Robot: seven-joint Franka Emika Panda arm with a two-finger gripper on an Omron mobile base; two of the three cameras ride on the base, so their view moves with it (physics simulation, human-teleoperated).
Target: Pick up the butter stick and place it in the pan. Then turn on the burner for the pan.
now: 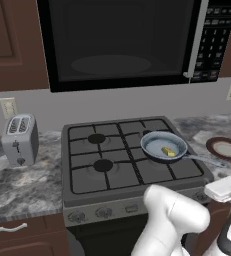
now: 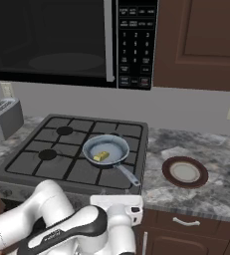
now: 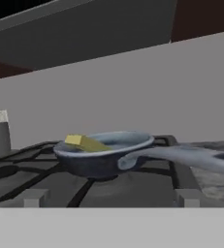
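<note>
The grey-blue pan [image 1: 154, 142] [image 2: 115, 144] [image 3: 99, 163] sits on the right side of the stove [image 1: 87, 182], its silvery handle [image 3: 191, 157] pointing toward the right counter. The pale-yellow butter stick [image 1: 168, 151] [image 2: 101, 156] [image 3: 84, 142] lies inside the pan's bowl, free of any grip. My gripper [image 1: 226, 186] [image 2: 115, 201] hangs low in front of the stove's front right edge, level with the cooktop and facing the pan. Its fingertips are in sight and it holds nothing; its jaws stand open.
A row of knobs [image 1: 103, 212] runs along the stove front. A brown-rimmed plate [image 1: 225, 148] [image 2: 184, 172] lies on the marble counter right of the stove. A toaster [image 1: 20, 139] [image 2: 3, 117] stands at the left. A microwave [image 1: 122, 40] hangs above.
</note>
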